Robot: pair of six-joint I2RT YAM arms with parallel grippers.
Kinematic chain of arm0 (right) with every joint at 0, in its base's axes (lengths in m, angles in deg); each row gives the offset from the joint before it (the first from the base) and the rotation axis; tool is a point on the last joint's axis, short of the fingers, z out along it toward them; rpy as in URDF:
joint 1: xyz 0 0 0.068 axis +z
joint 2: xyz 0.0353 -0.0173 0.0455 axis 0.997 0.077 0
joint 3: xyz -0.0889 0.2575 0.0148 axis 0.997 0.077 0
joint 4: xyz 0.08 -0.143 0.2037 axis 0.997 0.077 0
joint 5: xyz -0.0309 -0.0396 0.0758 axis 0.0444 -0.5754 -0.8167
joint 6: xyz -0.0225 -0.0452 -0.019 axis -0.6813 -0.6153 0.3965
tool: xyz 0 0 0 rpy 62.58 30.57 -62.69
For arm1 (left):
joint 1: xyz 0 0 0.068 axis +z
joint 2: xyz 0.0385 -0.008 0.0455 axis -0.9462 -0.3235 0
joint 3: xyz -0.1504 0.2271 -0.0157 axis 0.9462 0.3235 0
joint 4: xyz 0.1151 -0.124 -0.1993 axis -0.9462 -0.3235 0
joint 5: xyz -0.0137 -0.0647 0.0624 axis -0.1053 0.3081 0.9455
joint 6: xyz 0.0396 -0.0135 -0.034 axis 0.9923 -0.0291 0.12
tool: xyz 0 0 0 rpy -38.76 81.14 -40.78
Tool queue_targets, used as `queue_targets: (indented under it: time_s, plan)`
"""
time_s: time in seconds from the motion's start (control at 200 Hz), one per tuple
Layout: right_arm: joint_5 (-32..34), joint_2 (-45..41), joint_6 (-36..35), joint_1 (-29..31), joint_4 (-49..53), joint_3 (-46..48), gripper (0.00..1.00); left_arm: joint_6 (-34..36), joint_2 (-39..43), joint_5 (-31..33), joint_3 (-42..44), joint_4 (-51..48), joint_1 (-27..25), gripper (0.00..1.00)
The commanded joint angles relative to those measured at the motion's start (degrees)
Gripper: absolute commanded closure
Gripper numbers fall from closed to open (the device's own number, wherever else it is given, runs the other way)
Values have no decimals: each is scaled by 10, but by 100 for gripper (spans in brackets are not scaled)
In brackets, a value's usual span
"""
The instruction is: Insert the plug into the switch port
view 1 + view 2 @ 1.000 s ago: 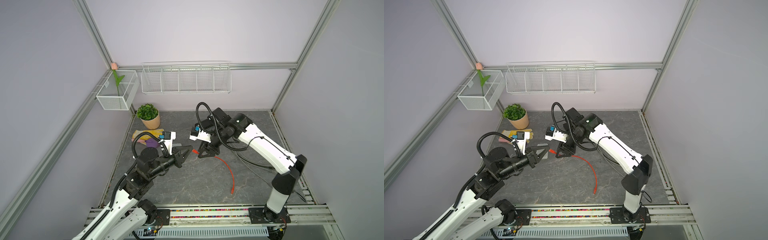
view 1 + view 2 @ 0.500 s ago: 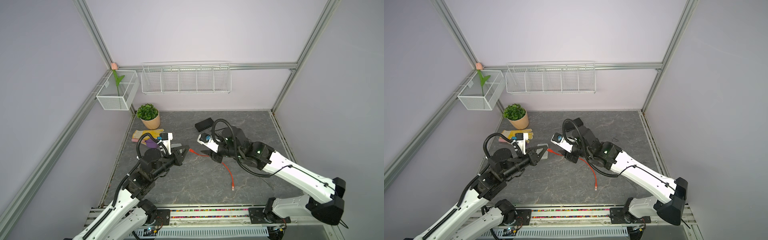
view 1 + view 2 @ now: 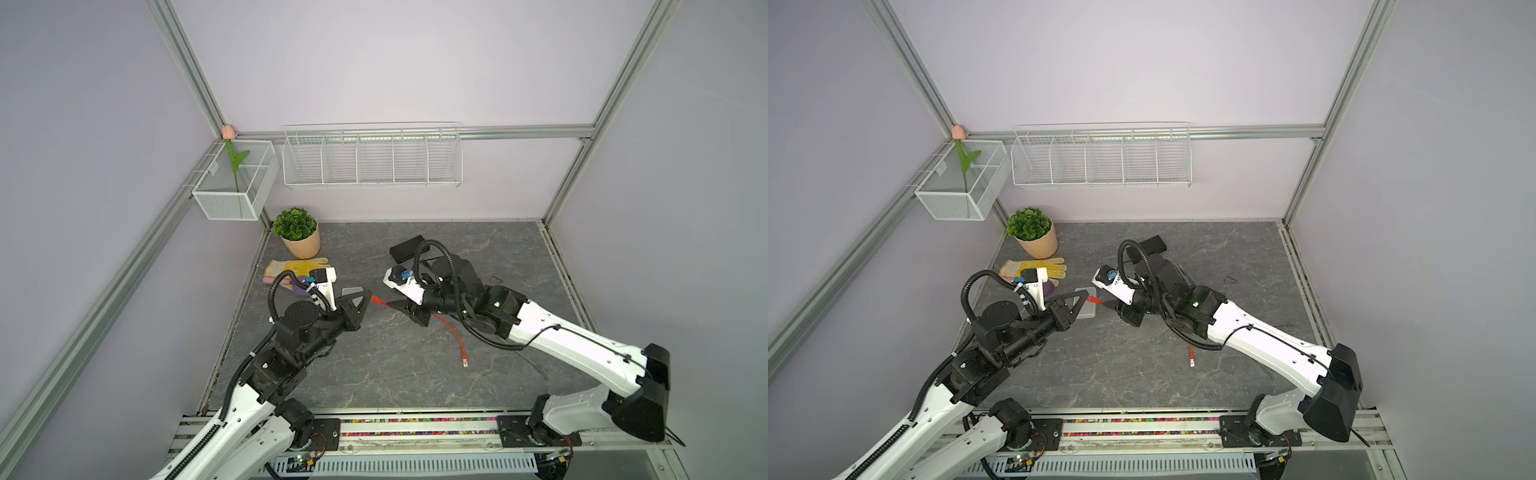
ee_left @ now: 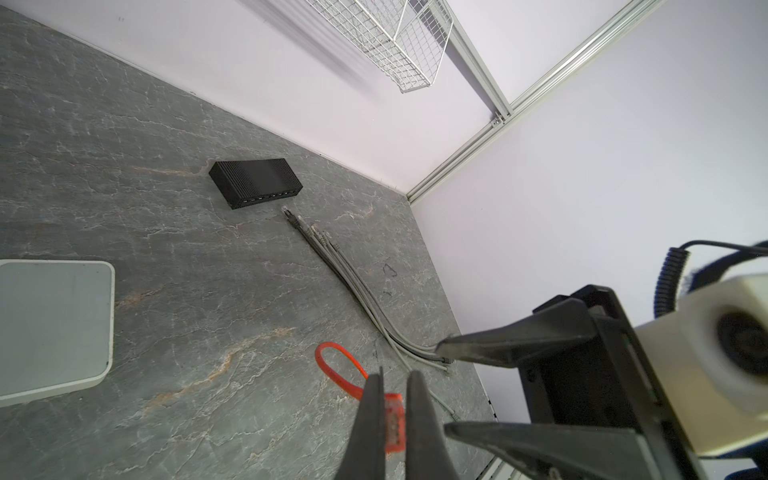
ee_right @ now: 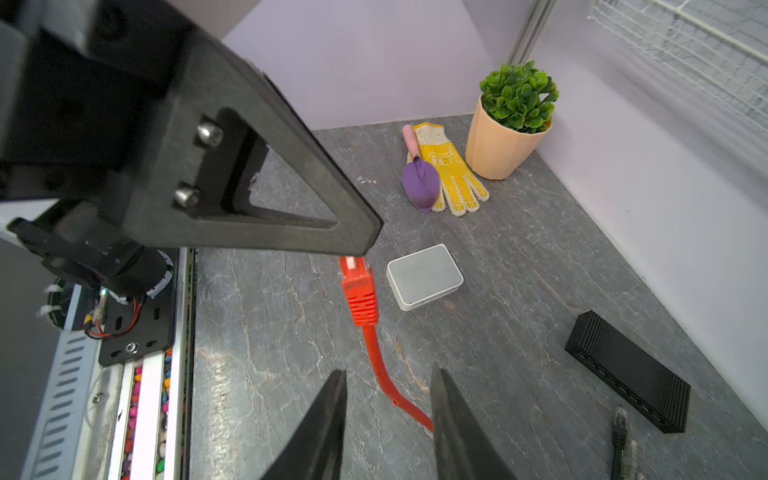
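My left gripper (image 4: 392, 401) is shut on the clear tip of the red plug (image 4: 395, 424), held above the table in both top views (image 3: 376, 299) (image 3: 1093, 299). The red cable (image 5: 376, 353) runs from the plug between the fingers of my open right gripper (image 5: 388, 374), then down to its free end (image 3: 464, 363). The right gripper (image 3: 409, 309) faces the left gripper (image 3: 365, 297) closely. The black switch (image 4: 255, 183) lies by the back wall, its row of ports facing the table's middle, and shows partly behind the right arm in a top view (image 3: 407, 249).
A white flat box (image 5: 424, 276) lies under the grippers. Grey cables (image 4: 332, 257) with plugs lie next to the switch. A potted plant (image 3: 297, 232), a yellow glove (image 5: 451, 174) and a purple trowel (image 5: 419, 183) sit at the back left. Wire baskets (image 3: 372, 156) hang on the wall.
The right arm has folded down low to the right, its gripper staying at the cable and its jaws narrowing a little. The left gripper keeps the plug, shifted slightly.
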Motion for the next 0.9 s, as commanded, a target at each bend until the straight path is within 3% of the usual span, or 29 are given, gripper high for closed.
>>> queue_targets:
  time_s: [0.0,0.555,0.68,0.895]
  plan:
    - [-36,17,3,3,-3,-8,64,-12,2,12,7,0,-2,100]
    - [-42,60,0,3,-29,-23,67,-18,4,8,8,5,-2,100]
    - [-35,59,-1,3,-48,-17,71,-19,6,4,6,0,-3,100]
    - [-12,58,-4,3,-61,-20,66,-26,14,1,17,12,-3,100]
